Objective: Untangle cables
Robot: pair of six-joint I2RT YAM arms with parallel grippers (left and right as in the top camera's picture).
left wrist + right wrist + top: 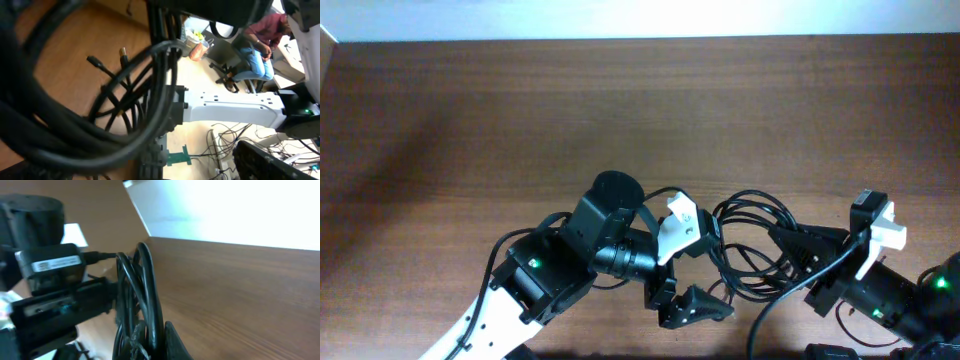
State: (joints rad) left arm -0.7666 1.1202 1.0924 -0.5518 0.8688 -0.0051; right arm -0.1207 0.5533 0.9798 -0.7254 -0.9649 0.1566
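Reading this off the overhead. The left gripper has its jaws spread wide, mouth facing right, straight at the cables. The coil starts just beside that mouth, and the nearest loops look partly inside the gap. The left wrist view agrees: fat loops right at the lens.

The bundle's long axis runs left-right, slung between the two arms high above the surface. Loops are stacked several strands deep.

The right gripper is on the coil's opposite edge, pointing left, jaws pressed together. It looks like it's pinching one strand there. In the right wrist view the loops stand on edge directly against its finger.

Past the loops, the left wrist view shows two plug connectors sticking out in the air above the wood, close together and pointing away from the coil.

My read: right is the anchor and left is the free arm, and both are equally close. The next move turns on left closing on a single loop on its own side, then drawing left along that axis. The risk is catching several strands at once, since they overlap at the mouth. The far half of the surface gives room to spread out.
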